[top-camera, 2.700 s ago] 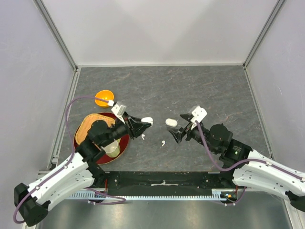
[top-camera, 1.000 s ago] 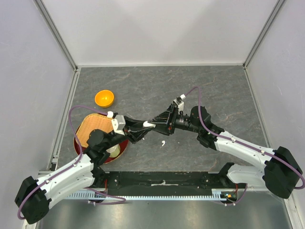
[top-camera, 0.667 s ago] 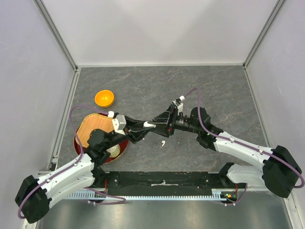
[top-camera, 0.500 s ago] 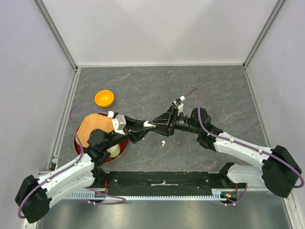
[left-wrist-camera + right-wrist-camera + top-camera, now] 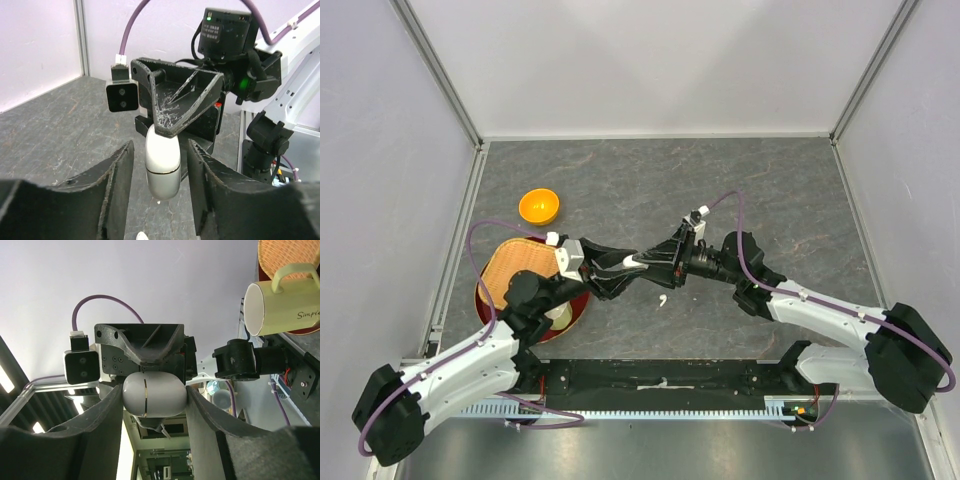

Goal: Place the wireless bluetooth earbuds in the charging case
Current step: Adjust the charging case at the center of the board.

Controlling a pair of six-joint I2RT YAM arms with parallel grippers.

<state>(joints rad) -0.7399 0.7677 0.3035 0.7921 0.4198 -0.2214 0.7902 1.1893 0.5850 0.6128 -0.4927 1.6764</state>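
A white closed charging case (image 5: 634,262) hangs above the table where the two arms meet. My right gripper (image 5: 154,401) is shut on the charging case (image 5: 154,394), both fingers pressing its sides. My left gripper (image 5: 161,172) is open around the same case (image 5: 162,167), with a gap on each side. In the top view the left gripper (image 5: 628,266) and right gripper (image 5: 650,262) face each other tip to tip. One tiny white earbud (image 5: 661,299) lies on the table below them, and one earbud (image 5: 142,235) shows at the bottom of the left wrist view. The other earbuds are hidden.
An orange bowl (image 5: 539,206) sits at the left. A wicker tray (image 5: 510,265) and a pale yellow mug (image 5: 557,315) rest on a dark red plate (image 5: 582,296) under my left arm. The mug (image 5: 280,307) also shows in the right wrist view.
Since 2.7 s ago my right gripper has moved sideways and closed on the case that my left gripper held. Over the last second both grippers stayed almost in place.
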